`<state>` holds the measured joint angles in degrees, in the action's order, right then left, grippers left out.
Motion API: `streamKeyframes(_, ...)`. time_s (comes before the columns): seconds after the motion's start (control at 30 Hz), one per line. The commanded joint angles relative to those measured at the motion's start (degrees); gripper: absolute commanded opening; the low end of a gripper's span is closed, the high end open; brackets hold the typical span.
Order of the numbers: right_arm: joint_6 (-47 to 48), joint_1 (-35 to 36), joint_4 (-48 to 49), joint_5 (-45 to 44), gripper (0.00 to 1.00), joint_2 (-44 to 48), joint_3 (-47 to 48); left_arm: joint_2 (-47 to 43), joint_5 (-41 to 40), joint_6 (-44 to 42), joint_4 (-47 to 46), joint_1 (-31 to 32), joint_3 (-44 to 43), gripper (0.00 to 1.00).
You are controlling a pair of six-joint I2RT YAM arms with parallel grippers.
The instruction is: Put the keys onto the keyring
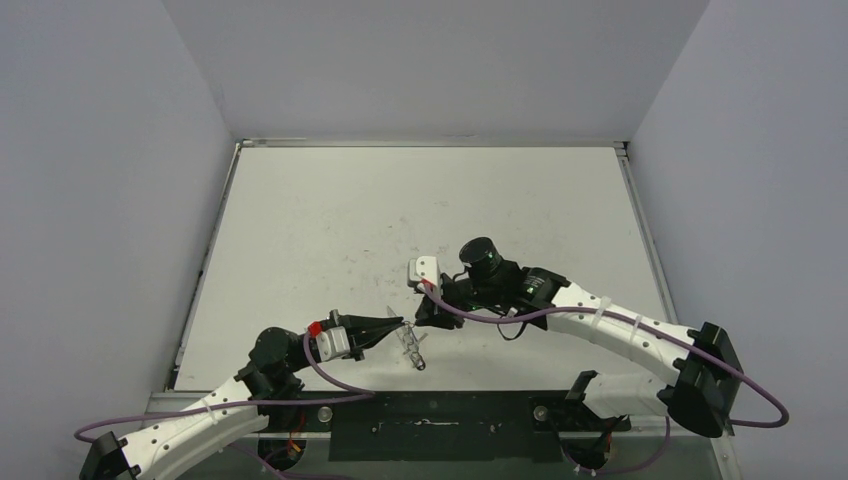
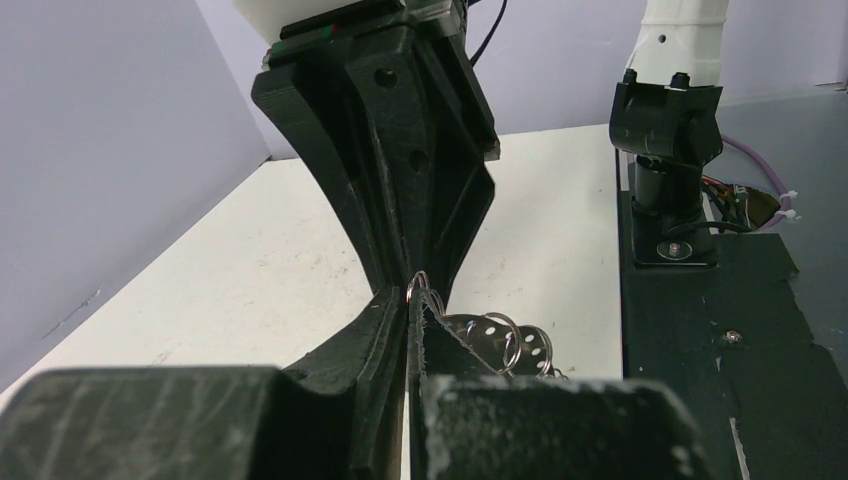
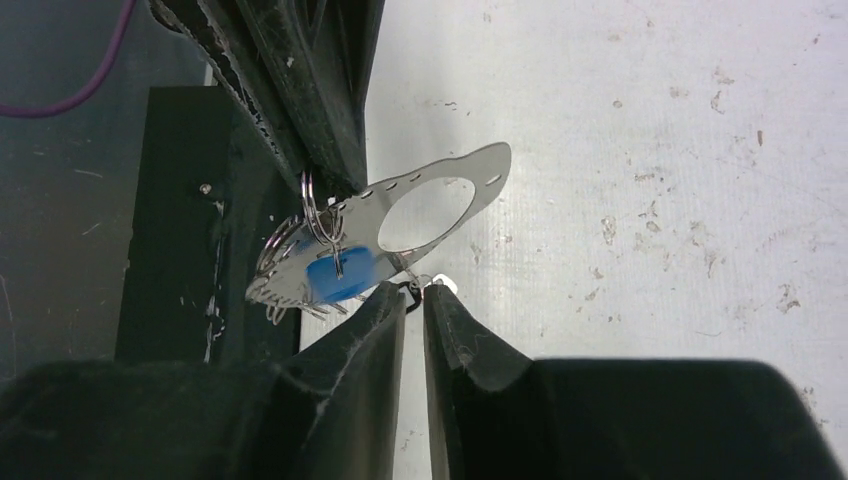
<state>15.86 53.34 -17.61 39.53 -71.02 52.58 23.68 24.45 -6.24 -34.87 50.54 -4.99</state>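
**Item:** keyring (image 3: 487,170), held tilted in the air, with the table (image 3: 650,120) beneath it.

**Left gripper** (image 3: 325,180): clenched on the keyring's upper rim, at a wire loop.

**Right gripper** (image 3: 413,295): closed to a slit, tips touching the keyring's lower rim.

**Blue key** (image 3: 338,272): lies against the keyring's far face and seems to be on a loop.

**Step, judged:** threading the remaining key.

**Next move, judged:** calls for a fine, steady feed onto a loop.

**Unclear:** the dark key cannot be made out, nor whether the right tips pinch anything.
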Motion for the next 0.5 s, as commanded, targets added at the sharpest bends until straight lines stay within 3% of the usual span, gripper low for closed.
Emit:
streamKeyframes(0.0,0.4,0.4,4.3,-1.9,0.22,4.6,-0.5,-0.9,0.1,0.4,-2.7,0.1,-1.2,0.00)
streamKeyframes(0.1,-0.3,0.3,8.3,-1.7,0.42,8.3,-2.5,-0.9,0.2,0.5,-2.7,0.1,-1.2,0.00)
streamKeyframes(0.2,-1.0,0.4,12.8,0.3,0.54,10.7,-4.3,-0.9,0.2,0.7,-2.7,0.1,-1.2,0.00)
streamKeyframes(0.3,-2.4,0.4,15.2,1.6,0.55,10.6,-4.6,-0.9,0.3,0.6,-2.7,0.1,-1.3,0.00)
streamKeyframes(0.47,-4.2,0.7,15.8,3.4,0.43,6.6,-3.0,-0.9,0.2,0.7,-2.7,0.2,-1.2,0.00)
